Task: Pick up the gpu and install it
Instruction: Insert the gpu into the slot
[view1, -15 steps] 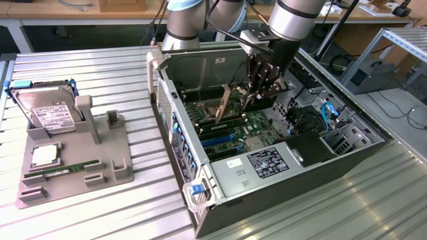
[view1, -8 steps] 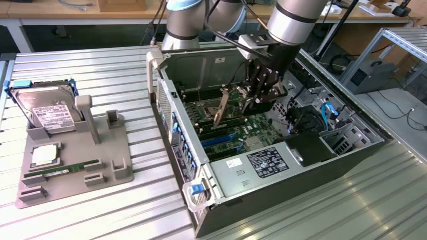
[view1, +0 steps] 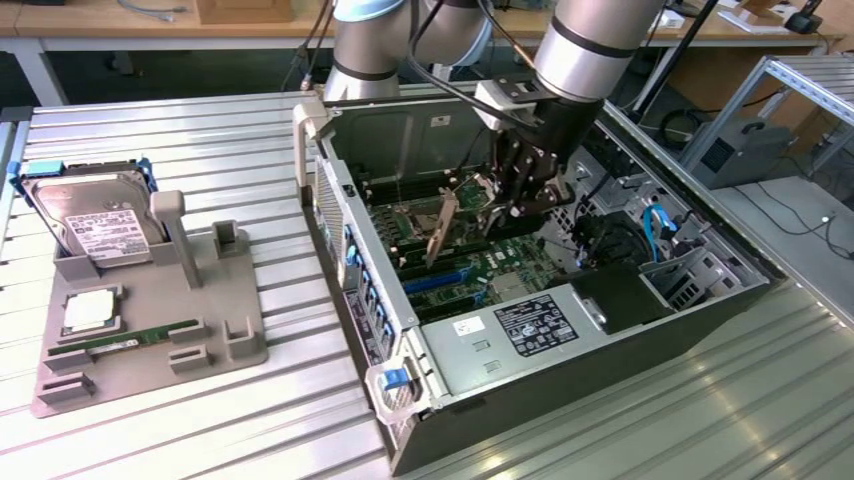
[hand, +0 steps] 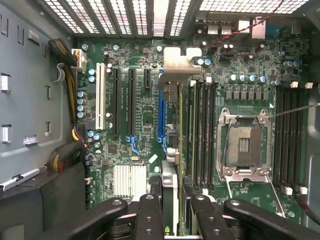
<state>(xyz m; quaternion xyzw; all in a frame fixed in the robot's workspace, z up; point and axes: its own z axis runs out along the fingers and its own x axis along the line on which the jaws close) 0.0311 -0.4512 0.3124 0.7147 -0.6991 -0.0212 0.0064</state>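
End effector (view1: 514, 205) inside the open computer case (view1: 534, 340), fingers narrowed onto the gpu (view1: 445, 228), one card, held edge-on and tilted above the motherboard (view1: 514, 265). In the wrist view the gpu (hand: 170, 180) runs straight out from between the fingers (hand: 150, 215), its pale metal bracket (hand: 176, 62) at the far end, hanging just over the blue expansion slot (hand: 160, 112); whether the card edge touches the slot cannot be told.

Count on the board beneath the end effector: one white slot (hand: 99, 95), two long black slots (hand: 116, 100), one short black slot (hand: 147, 78), one open CPU socket (hand: 244, 145) beside the card.

Away from the end effector, on the table (view1: 160, 440) outside the case: one grey fixture tray (view1: 147, 330) carrying one hard drive (view1: 100, 225) upright, one CPU chip (view1: 88, 312) lying flat, one green RAM stick (view1: 127, 340).
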